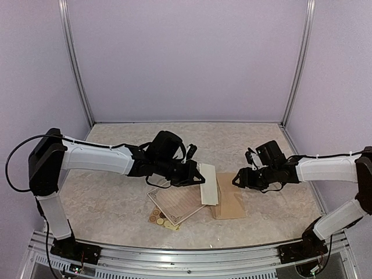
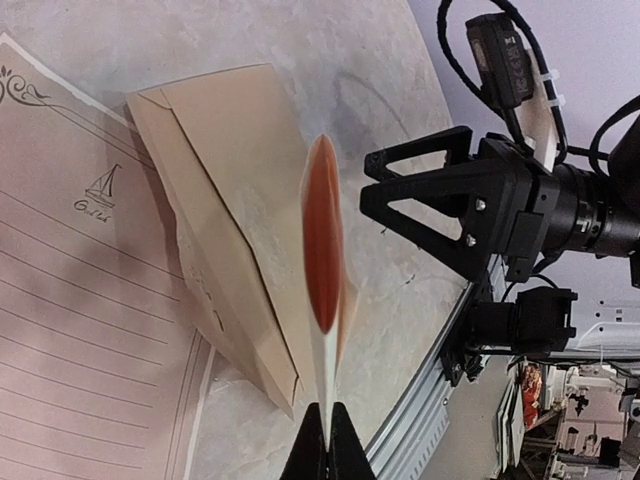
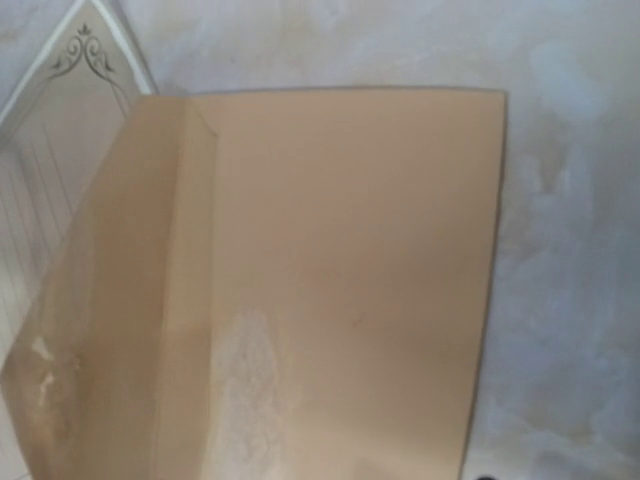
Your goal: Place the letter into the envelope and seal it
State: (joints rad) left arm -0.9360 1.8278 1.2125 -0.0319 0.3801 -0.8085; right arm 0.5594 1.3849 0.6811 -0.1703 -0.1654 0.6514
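Beside the tan envelope [image 1: 232, 203], the left tool [image 1: 200, 179] pinches a white sheet; right tool [image 1: 236, 178] spread.

We see a mottled beige desk [image 1: 116, 151] carrying three flat things near its front middle. The letter [image 1: 174, 202] lies ruled side up, turned at an angle. The tan envelope [image 1: 231, 200] lies just to its right. A small sticker sheet [image 1: 160, 220] with round stickers lies against the letter's near edge.
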